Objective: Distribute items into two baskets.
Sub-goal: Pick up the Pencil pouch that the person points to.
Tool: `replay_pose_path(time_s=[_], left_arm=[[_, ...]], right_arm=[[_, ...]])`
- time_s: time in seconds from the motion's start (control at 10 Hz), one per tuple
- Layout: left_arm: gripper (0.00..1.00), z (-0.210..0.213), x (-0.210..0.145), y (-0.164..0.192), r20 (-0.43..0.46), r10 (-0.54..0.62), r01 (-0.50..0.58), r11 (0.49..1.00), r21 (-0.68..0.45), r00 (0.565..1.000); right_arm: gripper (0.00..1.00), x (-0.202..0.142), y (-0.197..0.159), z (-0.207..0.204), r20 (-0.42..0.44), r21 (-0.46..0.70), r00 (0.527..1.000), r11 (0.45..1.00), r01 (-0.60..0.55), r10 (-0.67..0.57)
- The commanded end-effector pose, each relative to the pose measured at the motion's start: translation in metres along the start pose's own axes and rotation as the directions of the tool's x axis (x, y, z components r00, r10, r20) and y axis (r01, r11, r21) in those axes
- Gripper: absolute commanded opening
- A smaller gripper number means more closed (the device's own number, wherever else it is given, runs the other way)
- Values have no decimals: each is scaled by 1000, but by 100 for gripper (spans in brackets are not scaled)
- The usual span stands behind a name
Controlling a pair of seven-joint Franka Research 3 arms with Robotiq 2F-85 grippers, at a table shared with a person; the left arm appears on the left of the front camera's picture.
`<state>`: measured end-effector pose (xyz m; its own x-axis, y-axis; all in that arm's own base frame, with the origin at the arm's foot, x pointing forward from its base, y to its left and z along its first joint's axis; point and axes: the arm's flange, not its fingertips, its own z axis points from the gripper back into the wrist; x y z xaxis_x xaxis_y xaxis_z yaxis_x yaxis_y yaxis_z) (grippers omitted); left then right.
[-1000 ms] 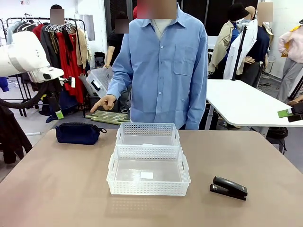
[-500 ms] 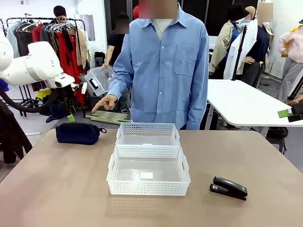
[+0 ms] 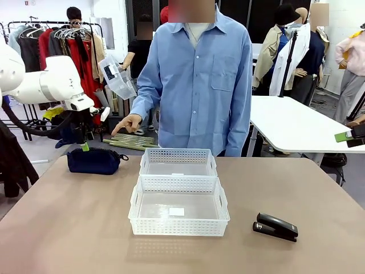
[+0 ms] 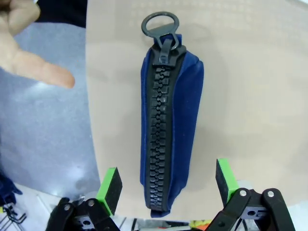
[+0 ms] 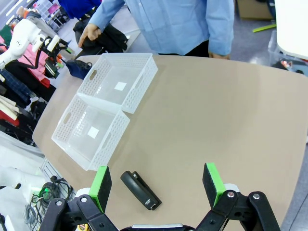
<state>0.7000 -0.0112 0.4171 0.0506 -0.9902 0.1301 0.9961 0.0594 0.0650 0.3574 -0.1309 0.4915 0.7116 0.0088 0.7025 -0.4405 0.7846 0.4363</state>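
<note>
The left hand hangs released at the left of the front view, just over the navy pouch, its green pads spread either side of the zipper's near end. A person's hand points toward the pouch. At mid-frame the smaller basket stands behind the wider basket, and the two touch. The stapler lies at lower right on the surface. The right hand hangs to the right of it, released.

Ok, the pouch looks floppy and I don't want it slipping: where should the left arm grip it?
Probably mid-length on the navy pouch, from straight above, pinching its two fabric sides. It lies zipper-up, long and narrow, lined up between the open fingers of the left gripper.
</note>
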Motion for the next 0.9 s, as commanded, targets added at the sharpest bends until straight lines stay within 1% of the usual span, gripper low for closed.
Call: replay_pose_path(time_s=[0.0,0.3,0.6,0.8], left_arm=[[100,1,1,4,-10,-69,69,998,12,998],[100,-8,1,6,-27,-96,97,995,23,995],[100,-8,5,5,-26,-100,101,995,25,995],[100,-16,2,5,-20,-91,91,996,15,996]], right_arm=[[100,1,-1,-1,29,20,1000,1000,-2,2],[100,1,-1,-1,29,20,1000,1000,-2,2],[100,1,-1,-1,29,20,1000,1000,-2,2],[100,1,-1,-1,29,20,1000,1000,-2,2]])
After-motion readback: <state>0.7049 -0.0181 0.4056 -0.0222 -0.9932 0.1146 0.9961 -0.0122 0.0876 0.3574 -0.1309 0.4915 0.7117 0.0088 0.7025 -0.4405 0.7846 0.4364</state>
